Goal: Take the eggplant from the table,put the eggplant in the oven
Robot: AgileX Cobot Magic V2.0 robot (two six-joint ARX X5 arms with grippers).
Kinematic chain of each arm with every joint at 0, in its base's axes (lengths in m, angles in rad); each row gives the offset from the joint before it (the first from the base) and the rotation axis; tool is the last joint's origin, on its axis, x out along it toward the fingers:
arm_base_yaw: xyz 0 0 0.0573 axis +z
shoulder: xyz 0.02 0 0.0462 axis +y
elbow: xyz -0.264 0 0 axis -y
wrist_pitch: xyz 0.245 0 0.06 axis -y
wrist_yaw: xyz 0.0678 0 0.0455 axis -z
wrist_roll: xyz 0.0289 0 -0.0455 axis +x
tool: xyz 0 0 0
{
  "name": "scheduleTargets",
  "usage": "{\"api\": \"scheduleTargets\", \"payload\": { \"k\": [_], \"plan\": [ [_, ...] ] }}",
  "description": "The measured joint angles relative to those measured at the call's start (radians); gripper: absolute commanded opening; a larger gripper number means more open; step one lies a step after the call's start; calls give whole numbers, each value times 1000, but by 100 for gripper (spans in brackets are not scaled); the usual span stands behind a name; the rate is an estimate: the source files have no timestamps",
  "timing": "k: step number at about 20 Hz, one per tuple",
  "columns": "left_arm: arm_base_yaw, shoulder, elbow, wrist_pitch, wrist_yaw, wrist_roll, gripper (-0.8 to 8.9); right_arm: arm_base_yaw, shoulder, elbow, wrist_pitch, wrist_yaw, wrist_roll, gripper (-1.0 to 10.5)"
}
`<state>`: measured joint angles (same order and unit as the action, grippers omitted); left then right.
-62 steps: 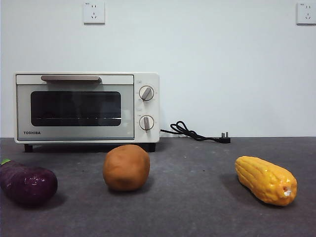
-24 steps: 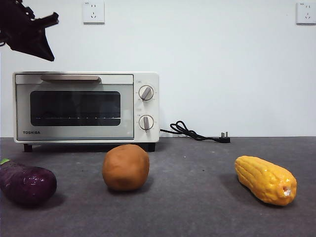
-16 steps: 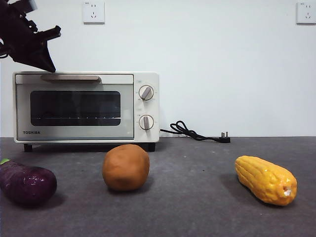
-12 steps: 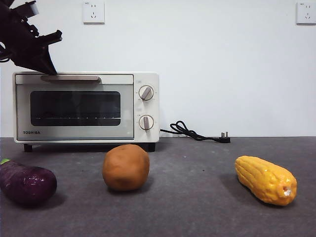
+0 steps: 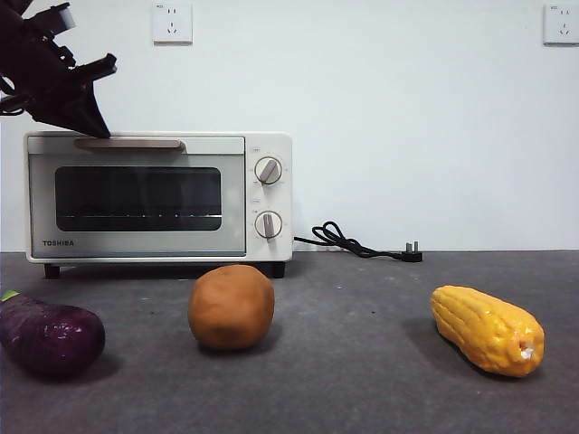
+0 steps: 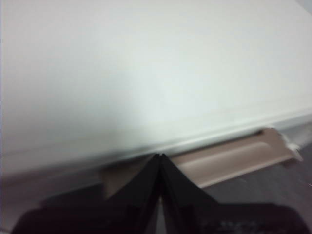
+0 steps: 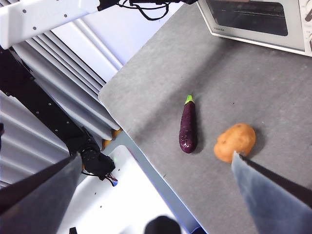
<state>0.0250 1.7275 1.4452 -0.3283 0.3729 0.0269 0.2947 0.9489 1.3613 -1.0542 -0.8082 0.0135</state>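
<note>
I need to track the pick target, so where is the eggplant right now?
In the front view the eggplant lies on the table at the far left edge, left of the brown lump and in front of the oven.

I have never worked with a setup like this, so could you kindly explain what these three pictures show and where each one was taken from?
This is a two-armed robot at a table. The front view looks level across the table: a closed oven stands at the back, and an eggplant, a brown lump and a corn cob lie in front of it. The other two pictures come from cameras on the wrists. The left gripper, the dark shape at the front view's upper left, has its jaws shut and its tip at the oven's handle. The right gripper is open, high above the eggplant and lump. Neither holds anything.
</note>
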Motion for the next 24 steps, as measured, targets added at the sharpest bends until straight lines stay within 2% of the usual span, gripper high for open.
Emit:
{"api": "scheduleTargets", "payload": {
  "k": [4,12,17,24],
  "plan": [
    [-11,-4,3,-85,107,7,-6,0,10,0,0,0,-6,567],
    [-55,-6,-7,-323,217,16,-6,0,30,0,3,9,-16,567],
    [-73,18,-23,-449,252,16,-6,0,43,0,5,16,-30,567],
    [-85,27,-26,-533,275,19,-6,0,50,0,6,16,-34,567]
  ]
}}
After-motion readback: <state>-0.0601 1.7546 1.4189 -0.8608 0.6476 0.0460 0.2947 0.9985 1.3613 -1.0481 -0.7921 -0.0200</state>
